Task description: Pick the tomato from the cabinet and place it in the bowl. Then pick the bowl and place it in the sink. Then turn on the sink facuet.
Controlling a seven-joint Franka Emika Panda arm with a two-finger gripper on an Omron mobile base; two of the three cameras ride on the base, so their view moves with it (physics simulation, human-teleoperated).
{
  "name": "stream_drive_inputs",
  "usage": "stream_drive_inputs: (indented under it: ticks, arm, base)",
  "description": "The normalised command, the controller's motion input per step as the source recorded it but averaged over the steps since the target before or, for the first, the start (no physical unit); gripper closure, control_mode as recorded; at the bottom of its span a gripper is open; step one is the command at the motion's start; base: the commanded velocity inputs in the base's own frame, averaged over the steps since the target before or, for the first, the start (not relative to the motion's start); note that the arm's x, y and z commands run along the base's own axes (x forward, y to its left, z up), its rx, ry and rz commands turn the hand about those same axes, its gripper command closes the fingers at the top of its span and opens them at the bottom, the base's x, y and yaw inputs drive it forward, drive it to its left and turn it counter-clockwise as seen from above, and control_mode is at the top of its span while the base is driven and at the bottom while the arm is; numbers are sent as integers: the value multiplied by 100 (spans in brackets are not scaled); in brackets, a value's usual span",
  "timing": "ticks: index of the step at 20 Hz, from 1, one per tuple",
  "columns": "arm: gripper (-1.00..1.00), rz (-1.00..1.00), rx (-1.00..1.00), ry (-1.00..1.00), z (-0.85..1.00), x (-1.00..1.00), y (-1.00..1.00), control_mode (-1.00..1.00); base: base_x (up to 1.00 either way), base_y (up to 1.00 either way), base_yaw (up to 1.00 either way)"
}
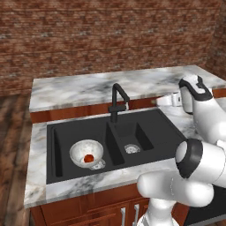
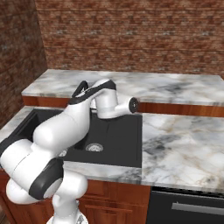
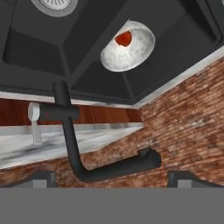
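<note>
The black two-basin sink (image 1: 145, 123) is set in the marble counter. In its larger left basin stands the mottled whitish bowl (image 1: 86, 153) with the red-orange tomato (image 1: 89, 157) inside it; the hand view also has the bowl (image 3: 131, 48) and the tomato (image 3: 124, 38). The slim black sink facuet (image 1: 117, 101) rises at the sink's back edge. My gripper (image 1: 159, 101) hovers to the right of it, level with the spout and apart from it. In the hand view the gripper (image 3: 113, 178) is open, with the faucet's spout (image 3: 118, 168) just ahead of its fingertips (image 3: 43, 178). The cabinet is below the sink.
A raised marble ledge (image 1: 88, 88) runs behind the sink below a brick wall (image 1: 110, 35). The marble counter (image 2: 183, 144) stretches right of the sink. Low wood cupboards (image 1: 101, 212) sit below, and a dark appliance front (image 2: 188, 205) is at the lower right. A steel drain (image 1: 131, 148) lies in the smaller basin.
</note>
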Motion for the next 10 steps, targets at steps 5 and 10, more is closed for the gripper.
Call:
stream_drive_inputs:
  ticks: [5, 10]
  arm:
    - [-100, 0, 20, -12, -41, 44, 28, -100]
    - [-100, 0, 9, -16, -35, 46, 16, -100]
  base:
    - [0, 0, 0]
    - [0, 0, 0]
